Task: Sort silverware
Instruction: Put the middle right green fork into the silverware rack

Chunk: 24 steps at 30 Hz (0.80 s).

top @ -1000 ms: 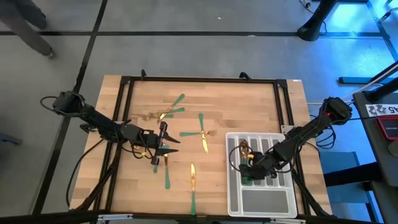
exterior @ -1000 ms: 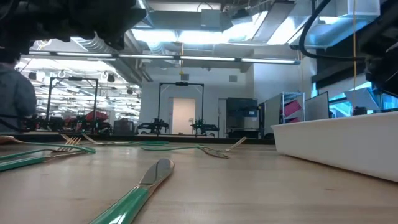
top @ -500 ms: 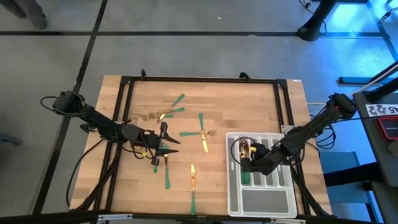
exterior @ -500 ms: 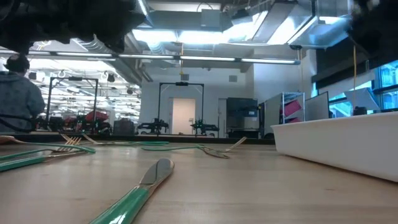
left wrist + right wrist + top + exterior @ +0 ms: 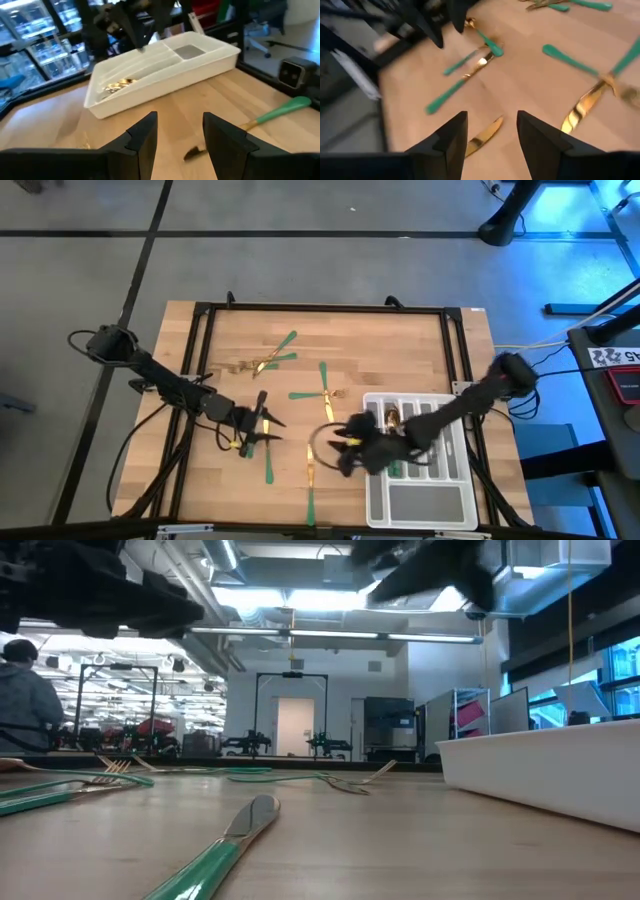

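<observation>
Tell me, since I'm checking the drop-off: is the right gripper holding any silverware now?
No. The right gripper stands open and empty above a knife lying on the table.

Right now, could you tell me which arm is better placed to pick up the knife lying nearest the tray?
Right: its open tool hangs beside that knife; the left tool is over the pieces at the left.

You are looking across a pale wooden table (image 5: 420, 840) into a large hall. Straight ahead stands a closed white door (image 5: 293, 727) inside a dark frame (image 5: 291, 677). Bright strip lights (image 5: 330, 637) and ducts run along the ceiling. A person in a grey top (image 5: 22, 700) walks away at the far left. From above, the floor (image 5: 320, 265) is grey with dark seams and a blue glow (image 5: 560, 230) in one corner.
</observation>
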Tool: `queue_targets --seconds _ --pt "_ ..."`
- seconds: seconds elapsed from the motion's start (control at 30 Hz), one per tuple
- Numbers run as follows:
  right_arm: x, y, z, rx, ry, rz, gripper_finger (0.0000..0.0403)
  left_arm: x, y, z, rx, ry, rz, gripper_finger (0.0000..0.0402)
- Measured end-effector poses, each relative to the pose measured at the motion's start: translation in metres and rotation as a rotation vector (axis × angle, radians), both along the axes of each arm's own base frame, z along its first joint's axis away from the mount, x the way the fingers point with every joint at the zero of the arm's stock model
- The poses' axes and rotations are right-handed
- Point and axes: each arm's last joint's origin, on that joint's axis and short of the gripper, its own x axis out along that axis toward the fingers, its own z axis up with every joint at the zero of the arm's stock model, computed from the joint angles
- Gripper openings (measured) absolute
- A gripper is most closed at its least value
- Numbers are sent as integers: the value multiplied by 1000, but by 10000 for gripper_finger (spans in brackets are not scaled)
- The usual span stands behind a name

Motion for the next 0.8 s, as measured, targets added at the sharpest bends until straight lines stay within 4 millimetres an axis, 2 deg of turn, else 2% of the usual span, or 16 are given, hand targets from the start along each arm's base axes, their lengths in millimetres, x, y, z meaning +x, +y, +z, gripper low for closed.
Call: queue_targets --seconds 0.2,0.3,0.43,0.6,0.8 --pt "54 -36 -32 -49 146 101 172 0 2 -11 -15 88 85 133" --pt "68 -57 -33 -24 178 150 172 1 3 -20 -21 139 148 119" --pt "69 -75 -34 -90 241 167 172 8 10 -30 -138 170 276 107" --pt "66 -71 -37 -238 261 222 172 21 24 -36 -273 134 384 109" --pt "57 -77 -49 -448 382 251 172 35 44 -33 -439 10 486 141"
